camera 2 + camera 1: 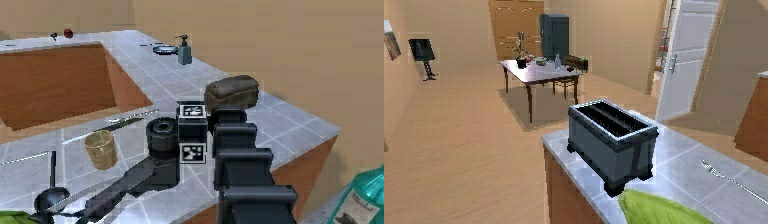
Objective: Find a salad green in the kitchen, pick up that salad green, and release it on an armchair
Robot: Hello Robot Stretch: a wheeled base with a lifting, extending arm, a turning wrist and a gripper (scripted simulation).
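- Salad green (659, 208): a pale green leafy mass is seen at the near edge of the forward view. It lies on the grey tiled counter (684, 160), just near and right of a dark toaster (612, 140).
- In the arm side view a thin green sliver (18, 216) is noted at the near left corner. Whether it is the same leaf cannot be told.
- Gripper (70, 205): the dark body is seen low over the counter, left of the two white marker squares (191, 131). The fingers run off to the near left, toward that green sliver. Contact with it cannot be judged.
- How the fingers are set cannot be told, nor whether anything is held, since things lie on the counter at and behind the far end.
- The arm (245, 170) is seen as a dark square bar rising from the near edge.
- A tan cup (99, 150) stands just beyond the gripper body, with a knife (130, 121) lying farther out.
- A dark loaf (232, 92) rests beyond and right of the marker squares.
- Farther off lie brown wooden cabinet fronts, a teal soap bottle (184, 50) and a small red round thing (68, 32).
- Another teal bottle (365, 195) is noted at the near right.
- In the forward view a fork (729, 178) lies on the counter's right, with a dining table (534, 75) far off and a white door (684, 55) at the right.
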